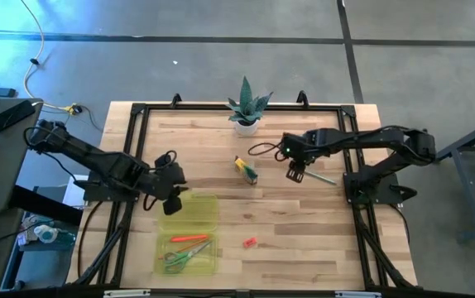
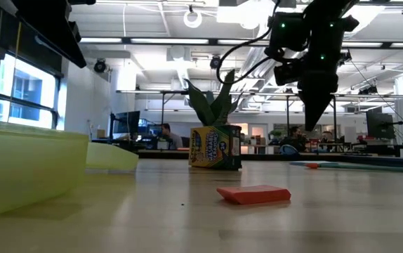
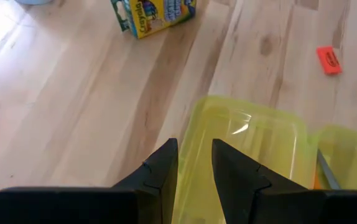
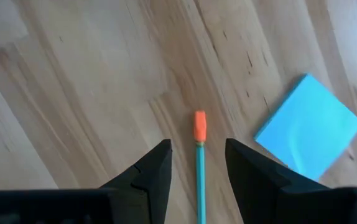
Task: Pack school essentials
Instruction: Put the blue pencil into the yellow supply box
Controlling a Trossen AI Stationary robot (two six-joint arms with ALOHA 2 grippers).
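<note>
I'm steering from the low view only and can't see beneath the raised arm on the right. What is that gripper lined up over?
Observer: The right gripper, fingers open, hangs above a teal pencil with an orange eraser end. The pencil lies in line with the gap.
Operator: Anything close beside it?
Observer: A light blue note pad lies flat on the table beside the pencil, not touching it.
Operator: What's in the yellow case so far?
Observer: Green-handled scissors and an orange marker lie in one half of the open yellow-green case. The left gripper hovers over the edge of the other half.
</note>
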